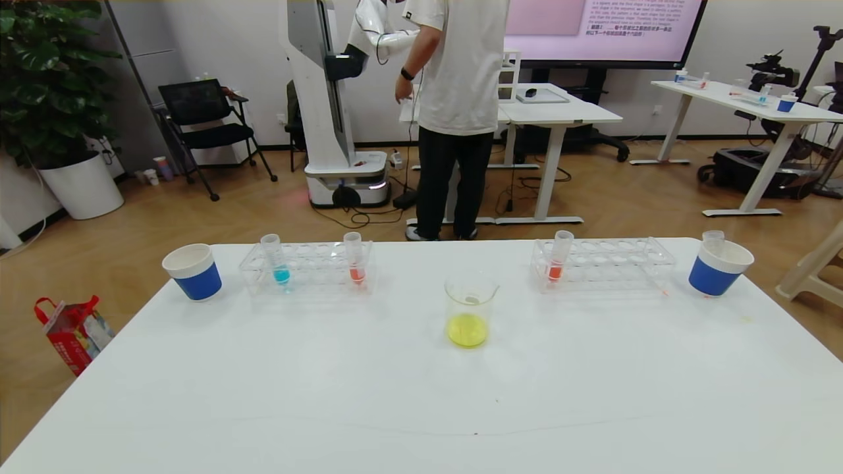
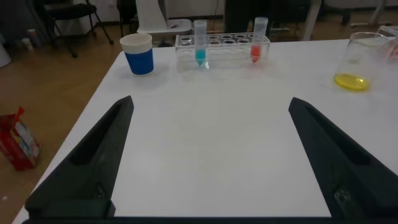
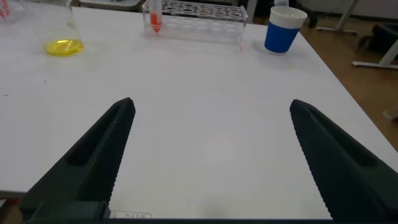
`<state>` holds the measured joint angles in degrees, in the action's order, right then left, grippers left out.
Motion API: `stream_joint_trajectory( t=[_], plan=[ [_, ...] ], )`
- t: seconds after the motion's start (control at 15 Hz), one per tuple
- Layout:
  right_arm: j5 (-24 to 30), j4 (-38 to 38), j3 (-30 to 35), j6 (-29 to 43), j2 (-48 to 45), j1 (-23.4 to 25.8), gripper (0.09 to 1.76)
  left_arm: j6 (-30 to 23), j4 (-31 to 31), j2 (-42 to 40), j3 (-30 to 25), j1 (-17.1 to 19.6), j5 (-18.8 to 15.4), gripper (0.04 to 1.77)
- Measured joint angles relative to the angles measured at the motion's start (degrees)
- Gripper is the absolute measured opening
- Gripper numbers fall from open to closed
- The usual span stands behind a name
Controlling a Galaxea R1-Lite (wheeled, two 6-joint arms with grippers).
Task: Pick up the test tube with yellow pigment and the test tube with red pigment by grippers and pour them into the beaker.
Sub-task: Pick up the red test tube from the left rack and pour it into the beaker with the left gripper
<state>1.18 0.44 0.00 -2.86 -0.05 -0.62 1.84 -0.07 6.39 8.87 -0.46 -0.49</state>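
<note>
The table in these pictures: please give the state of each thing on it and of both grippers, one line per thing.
beaker: upright, yellow liquid at the bottom.
blue-liquid tube: upright in left rack.
left red tube: upright in left rack.
right red tube: upright in right rack.
right paper cup: upright, an empty tube inside.
left paper cup: upright.
left gripper: open, holding nothing.
right gripper: open, holding nothing.

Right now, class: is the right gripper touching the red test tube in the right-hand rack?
Apart. The right wrist view shows the right gripper open over bare table, with the test tube with red pigment standing in its rack far beyond the fingertips.
</note>
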Motion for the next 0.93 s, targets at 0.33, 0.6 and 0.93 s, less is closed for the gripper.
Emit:
stream_joint_trajectory(
  t=[0.33, 0.6, 0.93],
  plan=[
    [0.00, -0.02, 0.00, 0.02, 0.00, 0.02, 1.74, 0.20, -16.60, 24.42, 9.09, -0.59, 0.02, 1.74],
    [0.00, 0.00, 0.00, 0.02, 0.00, 0.02, 1.74, 0.72, -36.91, 48.13, 11.52, -2.86, 1.17, 1.74],
    [0.00, 0.00, -0.02, 0.02, 0.00, 0.02, 1.74, -0.50, -57.56, 73.62, 15.46, -18.01, 14.79, 1.74]
  ],
)
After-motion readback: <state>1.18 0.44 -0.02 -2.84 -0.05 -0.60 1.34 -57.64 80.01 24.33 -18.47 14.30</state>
